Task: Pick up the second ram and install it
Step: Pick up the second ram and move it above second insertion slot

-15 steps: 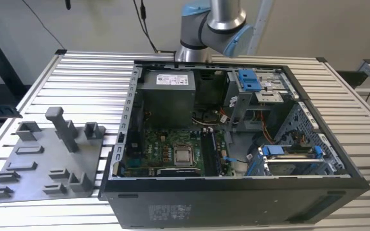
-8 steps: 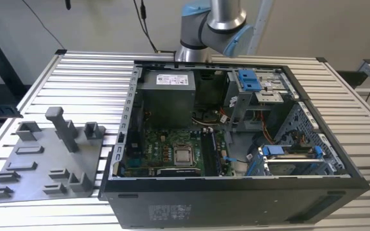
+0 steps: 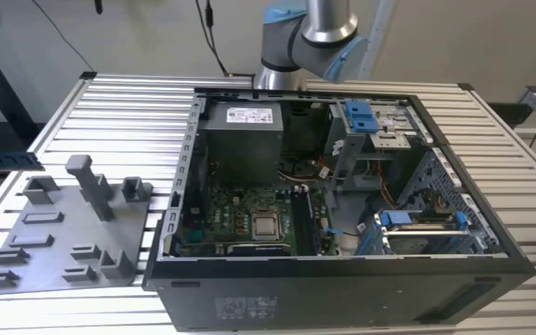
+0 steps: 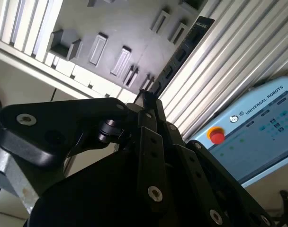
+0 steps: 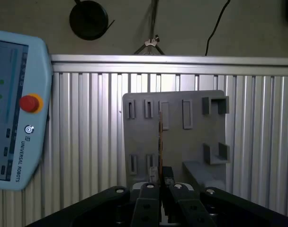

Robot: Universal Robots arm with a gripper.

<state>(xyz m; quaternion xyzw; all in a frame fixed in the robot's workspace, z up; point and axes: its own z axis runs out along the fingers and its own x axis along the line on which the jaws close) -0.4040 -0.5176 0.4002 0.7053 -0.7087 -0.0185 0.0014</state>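
Note:
In both wrist views my gripper [image 5: 161,183] [image 4: 148,100] hangs high above the slatted table, shut on the second ram. In the first wrist view the ram [image 5: 160,137] shows edge-on as a thin line running out from between the fingertips, over the grey holder plate [image 5: 191,142]. The second wrist view shows its dark face with black chips [image 4: 182,52], running away from the fingertips along the slats. The exterior view has the arm [image 3: 310,31] rising behind the open computer case [image 3: 343,286], whose motherboard [image 3: 249,223] lies exposed.
The grey holder plate [image 3: 54,237] with its tall post [image 3: 91,185] lies at the exterior view's left of the case. A teach pendant with a red button [image 5: 13,109] rests beside the table. Blue drive clips [image 3: 363,115] sit inside the case. The dark bar [image 3: 8,162] at the exterior view's left edge is the ram held up in my gripper.

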